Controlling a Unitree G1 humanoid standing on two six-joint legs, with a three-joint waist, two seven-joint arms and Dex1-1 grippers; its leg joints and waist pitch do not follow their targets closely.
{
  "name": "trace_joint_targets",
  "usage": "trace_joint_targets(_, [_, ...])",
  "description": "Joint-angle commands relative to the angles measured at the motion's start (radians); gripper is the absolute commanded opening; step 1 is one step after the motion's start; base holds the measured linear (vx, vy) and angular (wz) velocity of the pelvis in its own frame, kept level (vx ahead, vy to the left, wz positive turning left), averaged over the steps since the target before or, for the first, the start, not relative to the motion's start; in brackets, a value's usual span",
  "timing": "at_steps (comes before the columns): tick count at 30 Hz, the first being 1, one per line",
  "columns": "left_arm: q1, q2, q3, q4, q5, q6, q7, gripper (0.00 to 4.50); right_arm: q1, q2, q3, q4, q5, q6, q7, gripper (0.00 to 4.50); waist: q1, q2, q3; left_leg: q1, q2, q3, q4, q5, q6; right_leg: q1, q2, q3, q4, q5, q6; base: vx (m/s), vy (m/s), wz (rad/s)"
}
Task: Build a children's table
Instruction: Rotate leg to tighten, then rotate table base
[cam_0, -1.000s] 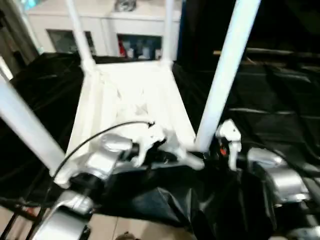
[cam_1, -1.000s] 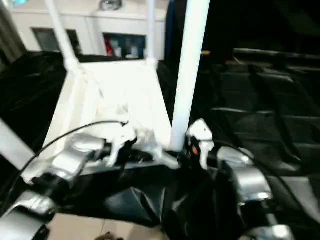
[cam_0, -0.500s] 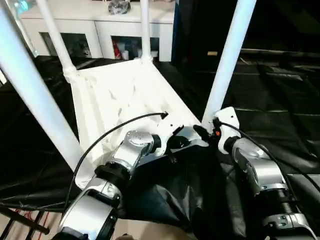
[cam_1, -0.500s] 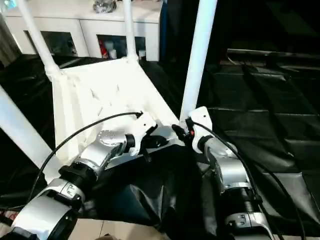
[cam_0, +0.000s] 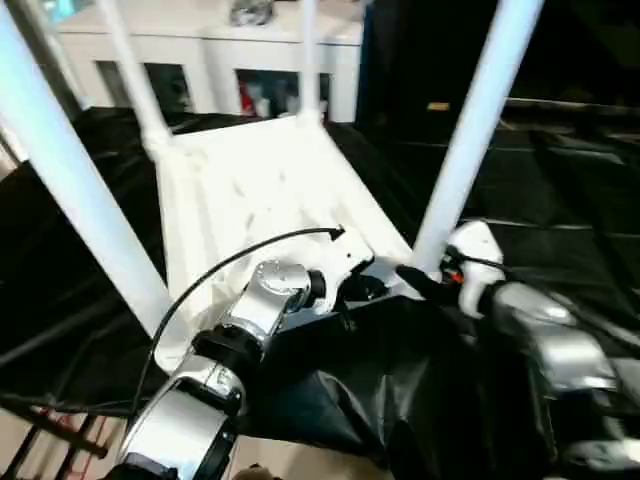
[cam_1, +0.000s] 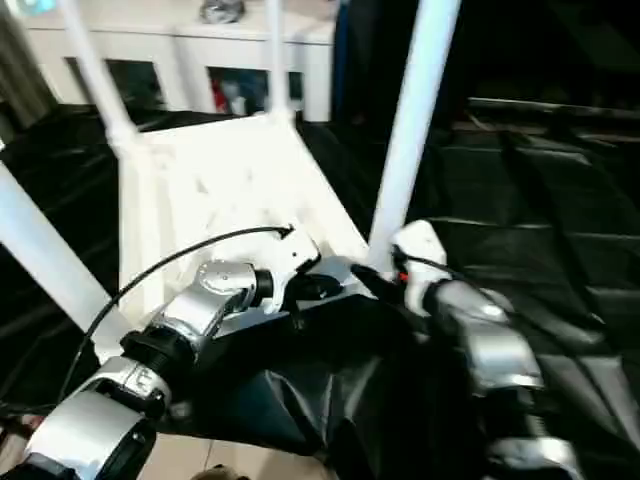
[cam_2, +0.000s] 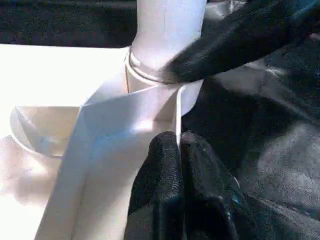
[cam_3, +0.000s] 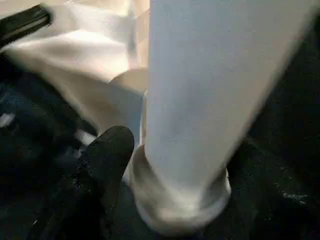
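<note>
White plastic rectangular tabletop lay upside down on the black-draped counter, ribbed underside facing up. Four long white tubular legs stood in its rounded corner sockets: near-left leg, near-right leg, far-left leg, far-right leg. All four rose out past the upper edge of the head views.

Left hand sat at the tabletop's near edge, just beside the near-right socket. Its two black fingers were pressed nearly together, pinching the thin white edge wall of the tabletop between them. Silver left forearm ran up from the lower left, a black cable arching over it.

Right hand was at the base of the near-right leg. One black finger lay against the socket collar on the side toward the left hand; the other finger was hidden, so cannot tell whether the hand gripped the leg.

White cabinets stood behind the counter
</note>
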Motion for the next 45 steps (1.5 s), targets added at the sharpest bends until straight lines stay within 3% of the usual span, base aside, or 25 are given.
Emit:
trace_joint_targets(1, [-0.009, -0.004, 0.022, -0.060, -0.047, -0.058, -0.006, 0.00, 0.034, -0.022, 0.014, -0.024, 0.025, 0.018, 0.085, 3.07, -0.003, -0.029, -0.058, 0.008, 0.055, -0.014, -0.067, -0.202, 0.102, 0.054, -0.074, 0.051, -0.074, -0.304, -0.174, 0.000, 0.000, 0.00])
trace_joint_targets(2, [-0.007, -0.001, 0.023, -0.063, -0.048, -0.058, -0.012, 0.00, 0.046, -0.043, 0.010, -0.031, 0.029, 0.012, 0.102, 3.07, -0.004, -0.030, -0.057, 0.002, 0.054, -0.015, -0.067, -0.200, 0.105, 0.056, -0.074, 0.049, -0.073, -0.316, -0.172, 0.000, 0.000, 0.00])
trace_joint_targets(8, [0.001, 0.011, 0.023, -0.073, -0.052, -0.063, -0.048, 0.00, 0.062, -0.120, -0.040, -0.020, 0.046, 0.009, 0.130, 3.07, -0.013, -0.028, -0.055, 0.003, 0.051, -0.016, -0.068, -0.213, 0.100, 0.051, -0.072, 0.044, -0.084, -0.391, -0.151, 0.000, 0.000, 0.00])
trace_joint_targets(11, [0.011, 0.014, 0.018, -0.083, -0.050, -0.066, -0.060, 0.00, 0.075, -0.135, -0.051, -0.056, 0.080, 0.034, 0.156, 3.07, -0.011, -0.029, -0.057, 0.002, 0.052, -0.016, -0.066, -0.199, 0.108, 0.053, -0.071, 0.045, -0.080, -0.363, -0.160, 0.000, 0.000, 0.00])
trace_joint_targets(14, [0.031, 0.018, 0.005, -0.114, -0.058, -0.057, -0.100, 0.00, 0.097, -0.136, -0.041, -0.109, 0.106, 0.056, 0.188, 3.07, -0.007, -0.028, -0.062, 0.000, 0.055, -0.016, -0.061, -0.154, 0.131, 0.055, -0.070, 0.045, -0.067, -0.267, -0.188, 0.000, 0.000, 0.00])
trace_joint_targets(17, [0.043, 0.016, 0.012, -0.133, -0.057, -0.057, -0.066, 0.00, 0.116, -0.124, -0.020, -0.166, 0.138, 0.086, 0.216, 3.07, -0.003, -0.026, -0.062, -0.001, 0.057, -0.014, -0.058, -0.145, 0.147, 0.052, -0.071, 0.045, -0.064, -0.244, -0.202, 0.000, 0.000, 0.00])
trace_joint_targets(18, [0.047, 0.009, 0.033, -0.156, -0.082, -0.027, -0.062, 0.27, 0.121, -0.116, -0.005, -0.186, 0.151, 0.101, 0.224, 3.14, -0.003, -0.026, -0.063, -0.001, 0.057, -0.015, -0.058, -0.146, 0.147, 0.052, -0.070, 0.044, -0.064, -0.247, -0.203, 0.000, 0.000, 0.00])
trace_joint_targets(22, [0.092, 0.023, 0.042, -0.294, -0.140, 0.087, -0.124, 0.55, 0.118, -0.097, 0.030, -0.204, 0.153, 0.107, 0.225, 3.16, -0.002, -0.023, -0.063, 0.001, 0.065, -0.016, -0.062, -0.161, 0.123, 0.051, -0.076, 0.046, -0.061, -0.256, -0.225, 0.000, 0.000, 0.00])
trace_joint_targets(23, [0.117, 0.032, 0.037, -0.348, -0.146, 0.108, -0.130, 0.64, 0.106, -0.082, 0.040, -0.192, 0.143, 0.100, 0.210, 3.16, -0.004, -0.031, -0.061, 0.001, 0.068, -0.015, -0.064, -0.172, 0.113, 0.048, -0.074, 0.047, -0.061, -0.259, -0.229, 0.000, 0.000, 0.00])
trace_joint_targets(24, [0.136, 0.038, 0.035, -0.388, -0.147, 0.122, -0.130, 0.90, 0.097, -0.069, 0.045, -0.183, 0.134, 0.095, 0.198, 3.16, -0.006, -0.030, -0.057, 0.000, 0.065, -0.016, -0.067, -0.184, 0.108, 0.047, -0.074, 0.046, -0.063, -0.277, -0.223, 0.000, 0.000, 0.00])
trace_joint_targets(26, [0.187, 0.057, 0.041, -0.477, -0.156, 0.156, -0.117, 1.01, 0.063, -0.028, 0.059, -0.147, 0.102, 0.073, 0.147, 3.16, -0.011, -0.030, -0.055, 0.001, 0.064, -0.018, -0.070, -0.201, 0.093, 0.046, -0.077, 0.047, -0.067, -0.318, -0.206, 0.000, 0.000, 0.00])
trace_joint_targets(27, [0.207, 0.066, 0.045, -0.513, -0.162, 0.174, -0.114, 1.01, 0.049, -0.012, 0.063, -0.132, 0.091, 0.065, 0.126, 3.16, -0.020, -0.031, -0.053, -0.004, 0.060, -0.017, -0.073, -0.208, 0.083, 0.049, -0.075, 0.047, -0.071, -0.349, -0.190, 0.000, 0.000, 0.00])
trace_joint_targets(28, [0.254, 0.091, 0.050, -0.594, -0.180, 0.226, -0.117, 1.01, 0.021, 0.013, 0.073, -0.099, 0.063, 0.050, 0.083, 3.16, -0.020, -0.031, -0.053, 0.001, 0.060, -0.018, -0.072, -0.216, 0.078, 0.046, -0.075, 0.047, -0.073, -0.367, -0.183, 0.000, 0.000, 0.00])
trace_joint_targets(29, [0.274, 0.102, 0.050, -0.628, -0.190, 0.249, -0.122, 1.09, 0.010, 0.021, 0.074, -0.084, 0.053, 0.046, 0.065, 3.16, -0.029, -0.029, -0.052, -0.004, 0.061, -0.021, -0.076, -0.218, 0.062, 0.049, -0.077, 0.047, -0.068, -0.370, -0.185, 0.000, 0.000, 0.00])
trace_joint_targets(31, [0.311, 0.125, 0.049, -0.690, -0.210, 0.283, -0.127, 1.38, -0.009, 0.035, 0.074, -0.057, 0.043, 0.037, 0.036, 3.16, -0.037, -0.028, -0.048, 0.005, 0.058, -0.017, -0.076, -0.247, 0.052, 0.041, -0.071, 0.049, -0.077, -0.411, -0.170, 0.000, 0.000, 0.00])
trace_joint_targets(33, [0.398, 0.162, 0.060, -0.823, -0.239, 0.348, -0.108, 1.46, -0.057, 0.073, 0.067, 0.014, 0.028, 0.011, -0.026, 3.16, -0.047, -0.036, -0.047, 0.000, 0.063, -0.020, -0.082, -0.254, 0.038, 0.043, -0.072, 0.049, -0.071, -0.402, -0.174, 0.000, 0.000, 0.00])
trace_joint_targets(35, [0.436, 0.162, 0.075, -0.865, -0.237, 0.354, -0.080, 1.73, -0.089, 0.094, 0.062, 0.062, 0.008, -0.006, -0.079, 3.16, -0.052, -0.029, -0.045, 0.010, 0.060, -0.017, -0.080, -0.278, 0.029, 0.034, -0.066, 0.051, -0.075, -0.404, -0.176, 0.000, 0.000, 0.00])
trace_joint_targets(36, [0.468, 0.159, 0.087, -0.899, -0.233, 0.354, -0.054, 1.82, -0.113, 0.111, 0.058, 0.103, -0.009, -0.018, -0.130, 3.16, -0.055, -0.032, -0.044, 0.005, 0.060, -0.019, -0.081, -0.281, 0.020, 0.039, -0.067, 0.050, -0.072, -0.398, -0.178, 0.000, 0.000, 0.00])
trace_joint_targets(39, [0.552, 0.154, 0.105, -0.986, -0.239, 0.385, -0.009, 1.98, -0.194, 0.155, 0.033, 0.230, -0.045, -0.040, -0.285, 3.16, -0.061, -0.028, -0.041, 0.011, 0.061, -0.019, -0.084, -0.296, 0.002, 0.035, -0.064, 0.052, -0.073, -0.378, -0.183, 0.000, 0.000, 0.00])
trace_joint_targets(43, [0.636, 0.192, 0.114, -1.092, -0.287, 0.443, 0.003, 2.30, -0.276, 0.187, 0.012, 0.367, -0.080, -0.071, -0.447, 3.16, -0.066, -0.032, -0.036, 0.010, 0.055, -0.014, -0.083, -0.290, 0.000, 0.033, -0.061, 0.056, -0.068, -0.358, -0.189, 0.000, 0.000, 0.00])
trace_joint_targets(45, [0.664, 0.225, 0.120, -1.134, -0.315, 0.474, -0.017, 2.58, -0.308, 0.198, 0.003, 0.427, -0.088, -0.091, -0.505, 3.16, -0.064, -0.028, -0.035, 0.015, 0.054, -0.012, -0.082, -0.289, 0.003, 0.030, -0.056, 0.057, -0.066, -0.336, -0.188, 0.000, 0.000, 0.00])
